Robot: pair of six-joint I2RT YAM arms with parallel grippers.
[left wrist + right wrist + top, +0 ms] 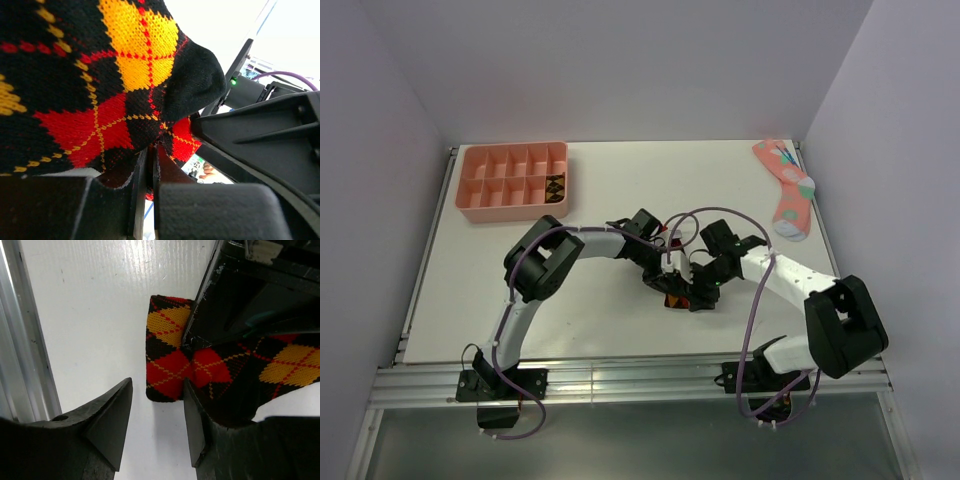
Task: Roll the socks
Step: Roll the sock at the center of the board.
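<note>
The socks [170, 355] are dark argyle fabric with red and orange diamonds, lying folded on the white table; I cannot tell the two apart. My left gripper [150, 152] is shut on a fold of this fabric, which fills the left wrist view. Its black body sits over the socks in the right wrist view. My right gripper [156, 385] stands open with the folded end between its fingers. Its right finger [195, 415] rests against the fabric. From above, both grippers [668, 268] [698, 290] meet over the socks [674, 301] mid-table.
A pink sock [787, 190] with teal and white marks lies at the back right. A salmon divided tray [480, 182] stands at the back left with a dark argyle roll [555, 187] in one compartment. The metal rail [25, 340] runs along the near table edge.
</note>
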